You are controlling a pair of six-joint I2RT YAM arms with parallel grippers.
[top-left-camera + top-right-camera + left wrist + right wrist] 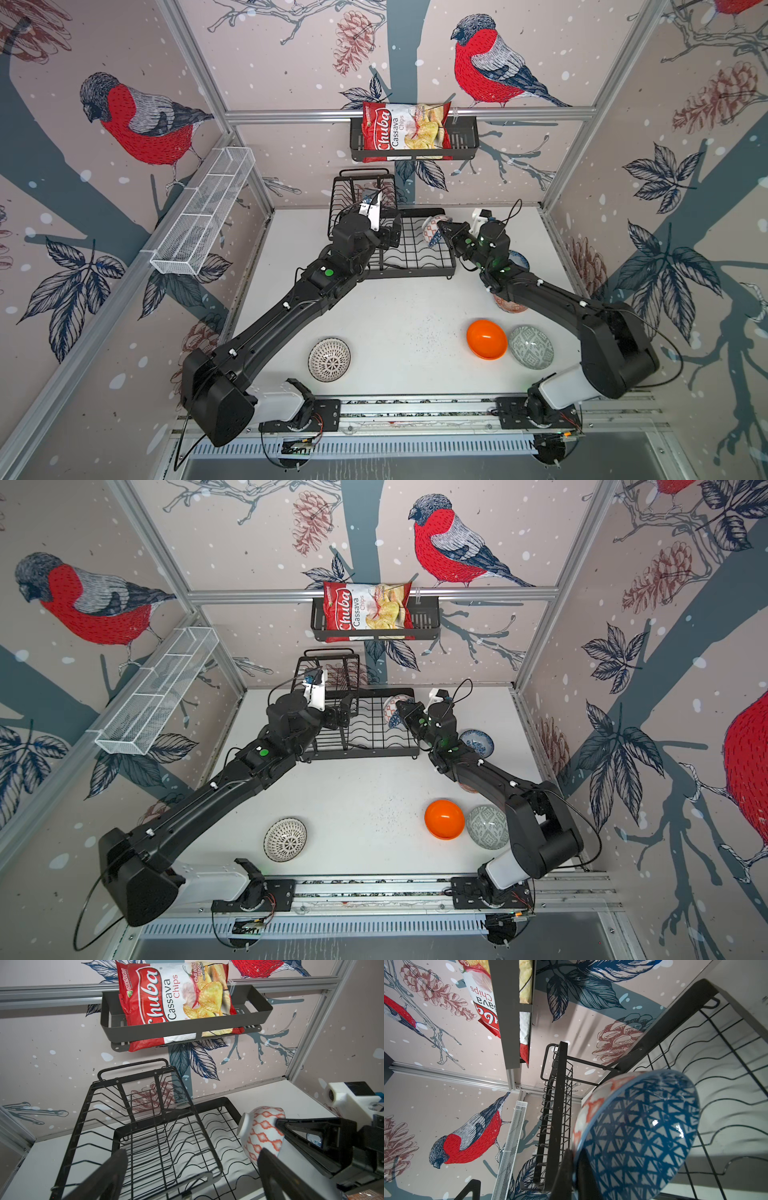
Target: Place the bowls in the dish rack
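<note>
Your rack (pixel 409 273) sits at the table's (pixel 395 316) back, a tilted bowl (pixel 431 232) over its right end. Front left lies a lone bowl (pixel 329 359); front right, a third bowl (pixel 486 338) beside a fourth bowl (pixel 531 347).

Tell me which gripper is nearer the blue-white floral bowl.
Right. The right gripper, shut on a patterned bowl, hangs to the left of the floral bowl; the open left gripper is farther away across the dish rack.
</note>
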